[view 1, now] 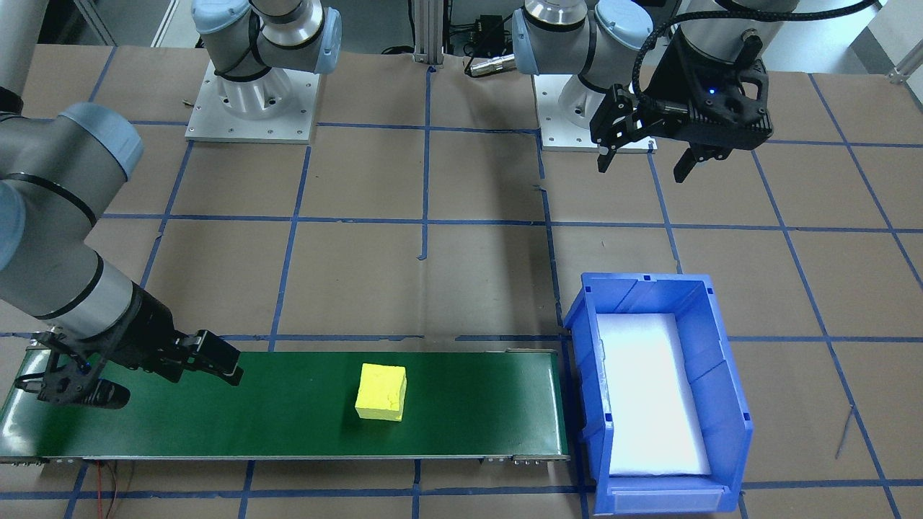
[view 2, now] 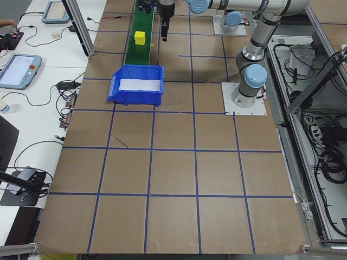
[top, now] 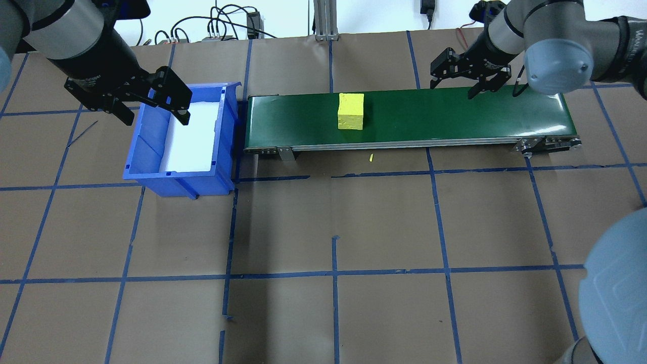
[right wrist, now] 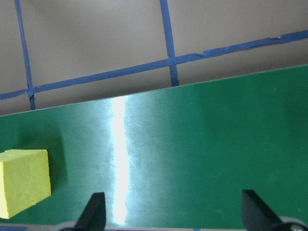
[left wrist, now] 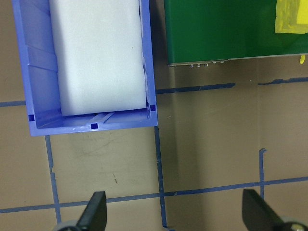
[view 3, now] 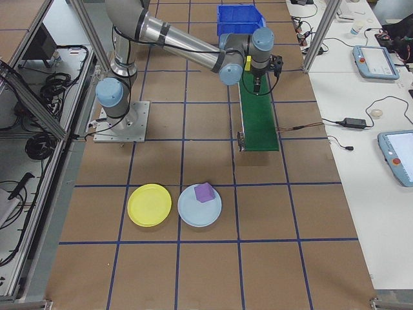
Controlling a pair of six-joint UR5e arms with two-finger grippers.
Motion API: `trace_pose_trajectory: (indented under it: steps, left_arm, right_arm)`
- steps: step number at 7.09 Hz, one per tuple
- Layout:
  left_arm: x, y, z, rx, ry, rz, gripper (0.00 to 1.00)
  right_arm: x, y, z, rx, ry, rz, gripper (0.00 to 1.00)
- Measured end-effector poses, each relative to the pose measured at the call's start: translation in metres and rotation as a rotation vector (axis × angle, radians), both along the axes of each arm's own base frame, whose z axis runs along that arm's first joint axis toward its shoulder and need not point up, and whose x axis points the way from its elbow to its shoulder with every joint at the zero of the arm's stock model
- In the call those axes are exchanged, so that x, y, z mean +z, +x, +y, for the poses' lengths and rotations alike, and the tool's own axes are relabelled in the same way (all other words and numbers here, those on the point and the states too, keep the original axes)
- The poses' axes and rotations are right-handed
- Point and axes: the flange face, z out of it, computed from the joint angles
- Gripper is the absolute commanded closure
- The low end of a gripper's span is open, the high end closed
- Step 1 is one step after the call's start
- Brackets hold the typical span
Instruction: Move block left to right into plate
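A yellow block (view 1: 381,391) (top: 351,111) lies near the middle of the green conveyor belt (view 1: 288,411), free of both grippers. My right gripper (top: 453,89) (view 1: 177,387) hovers open over the belt, well away from the block (right wrist: 24,180). My left gripper (top: 156,120) (view 1: 642,169) hangs open and empty beside the blue bin (top: 177,179). The exterior right view shows a yellow plate (view 3: 150,205) and a light blue plate (view 3: 190,216) on the table, the blue one with a purple block (view 3: 204,192) on it.
The blue bin (view 1: 728,375), lined with white foam (view 1: 649,396), butts against one end of the belt. Brown paper with blue tape lines covers the table. Both arm bases (view 1: 252,108) stand at the robot's side. Benches with tablets and cables flank the table's far edge.
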Motion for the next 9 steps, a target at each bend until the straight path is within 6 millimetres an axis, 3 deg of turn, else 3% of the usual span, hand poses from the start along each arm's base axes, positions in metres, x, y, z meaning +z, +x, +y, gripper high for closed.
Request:
trace_pose_trajectory:
  steps: [4,9]
  left_arm:
    - [0.002,0.008,0.000,0.008,0.009,-0.093,0.00]
    - [-0.002,0.008,0.000,0.010,0.019,-0.078,0.00]
  right_arm:
    - [-0.020,0.041,-0.003,-0.062,0.065,-0.098,0.00]
    - [-0.024,0.058,-0.001,-0.092,0.089,-0.150,0.00]
